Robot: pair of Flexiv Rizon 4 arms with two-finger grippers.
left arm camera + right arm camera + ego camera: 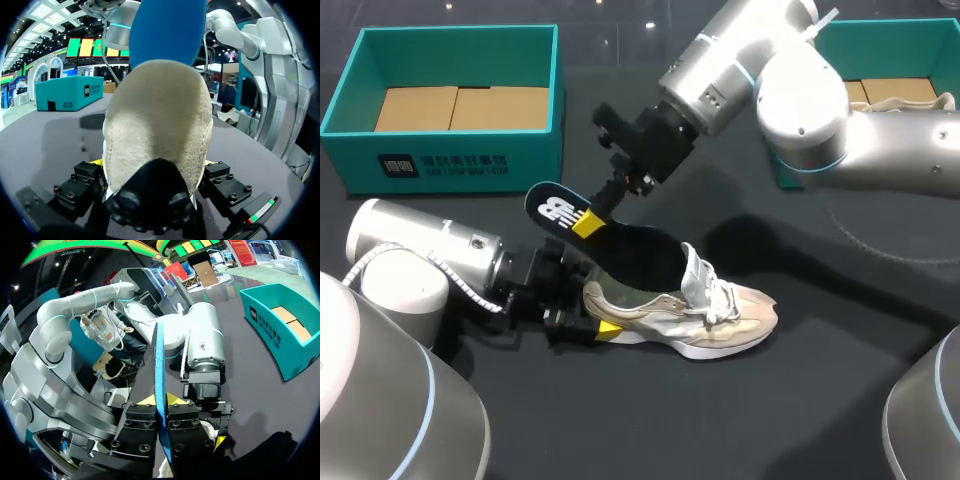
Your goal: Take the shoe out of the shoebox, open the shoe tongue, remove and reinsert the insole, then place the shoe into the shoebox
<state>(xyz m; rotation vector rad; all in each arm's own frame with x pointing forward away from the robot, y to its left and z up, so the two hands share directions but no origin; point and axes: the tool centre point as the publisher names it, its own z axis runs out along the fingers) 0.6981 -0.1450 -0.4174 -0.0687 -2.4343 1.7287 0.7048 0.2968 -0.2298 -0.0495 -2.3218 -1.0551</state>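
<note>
A beige sneaker (720, 315) with white laces lies on the dark table, toe pointing right. My left gripper (592, 318) is at its heel, and both fingers press the heel from two sides. In the left wrist view the heel (157, 125) fills the space between the fingers of the left gripper (155, 165), and the blue insole (167, 30) rises above it. My right gripper (588, 222) is shut on the insole (620, 245) near its heel end. The insole slopes down with its front end inside the shoe's mouth. The right wrist view shows the right gripper (161, 402) pinching the insole (159, 370) edge-on.
A teal shoebox (470, 160) with cardboard inside stands at the back left. A second teal box (890, 35) at the back right, partly behind my right arm, holds another light shoe (910, 100).
</note>
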